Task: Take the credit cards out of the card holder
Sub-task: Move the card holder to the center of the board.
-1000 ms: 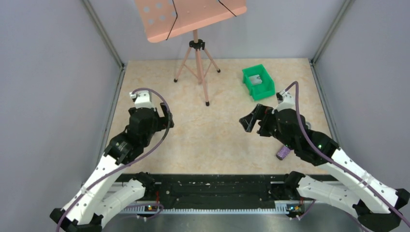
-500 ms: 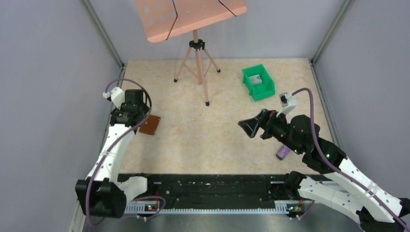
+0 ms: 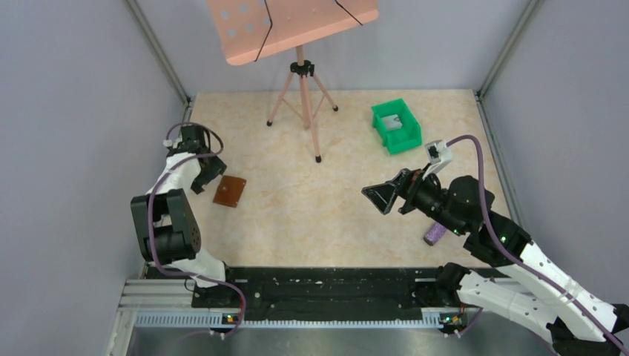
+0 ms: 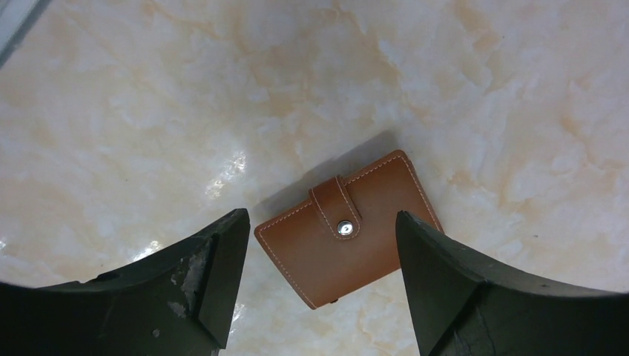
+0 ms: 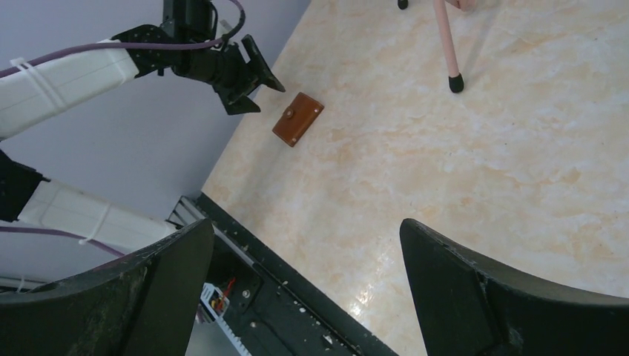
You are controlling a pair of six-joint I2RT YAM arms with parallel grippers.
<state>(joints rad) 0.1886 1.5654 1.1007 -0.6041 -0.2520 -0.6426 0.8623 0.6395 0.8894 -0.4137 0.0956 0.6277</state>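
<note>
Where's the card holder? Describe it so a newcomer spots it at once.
On the marbled tabletop, look at the left side, by the open left gripper. The card holder lies flat there: a small closed brown leather wallet with pale stitching and a snap-button strap, unlike the green bin far right.

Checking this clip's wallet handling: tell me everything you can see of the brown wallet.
The wallet is small, brown and leather-looking, with pale edge stitching. It is closed, its strap fastened by a silver snap, so its inside is hidden. It lies flat and skewed on the marbled table, near the left edge. Nothing touches it; the open left gripper hangs close by.
</note>
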